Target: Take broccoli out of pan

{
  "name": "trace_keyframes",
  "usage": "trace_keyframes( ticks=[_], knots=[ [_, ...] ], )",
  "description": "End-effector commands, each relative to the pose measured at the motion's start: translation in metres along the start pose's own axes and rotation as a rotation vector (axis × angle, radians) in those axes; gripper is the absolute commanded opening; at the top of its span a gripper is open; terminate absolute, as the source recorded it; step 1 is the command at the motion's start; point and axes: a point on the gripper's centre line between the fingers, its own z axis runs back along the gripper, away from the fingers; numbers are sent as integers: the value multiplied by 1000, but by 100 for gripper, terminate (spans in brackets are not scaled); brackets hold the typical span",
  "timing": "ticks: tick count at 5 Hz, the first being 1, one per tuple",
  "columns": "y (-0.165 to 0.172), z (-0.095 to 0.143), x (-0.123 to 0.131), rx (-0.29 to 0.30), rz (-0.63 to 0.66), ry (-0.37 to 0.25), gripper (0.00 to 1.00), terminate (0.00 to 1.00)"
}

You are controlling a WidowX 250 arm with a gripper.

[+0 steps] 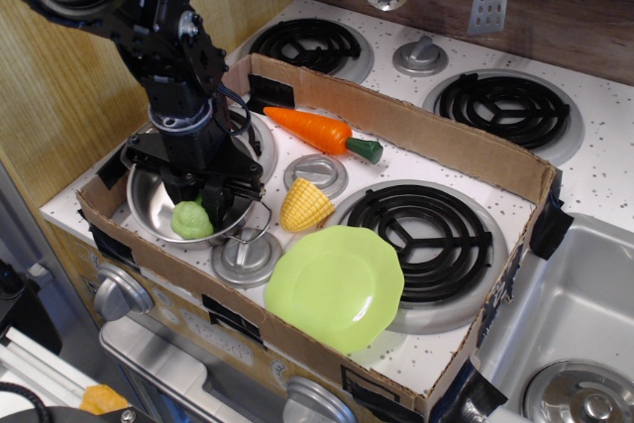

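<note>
Just below the jaws, at the near side of the pan (149,207), the broccoli (191,220) sits on the shiny floor of the pot. The gripper (203,203) hangs right over it, its dark fingers reaching down inside the rim, and the green lump shows between and slightly in front of them. Whether the fingers are pressed on the toy or merely straddle it cannot be told, since the black housing hides the contact. The broccoli is roundish with no clear long axis, so the approach seems to need little turning; the move in hand appears to be a close and a straight lift over the rim. One wire handle of the pan pokes out to the right of the jaws, near a small silver burner disc (244,257).

Farther right of the jaws lie the corn cob (305,205) and the lime plate (335,285), then a black coil burner (428,238). Beyond the jaws, the carrot (322,132) rests against the far wall of the cardboard box (495,170) that fences the stovetop. No brand, label or readable writing shows anywhere.
</note>
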Motion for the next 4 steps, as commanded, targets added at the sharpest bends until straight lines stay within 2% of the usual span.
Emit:
trace_keyframes(
  ticks=[1, 2, 3, 4],
  knots=[
    [3, 48, 29, 82, -55, -20, 0, 0],
    [-2, 69, 40, 113, -69, 1, 0, 0],
    [-23, 90, 57, 132, -60, 20, 0, 0],
    [-58, 96, 72, 61, -38, 12, 0, 0]
  ],
)
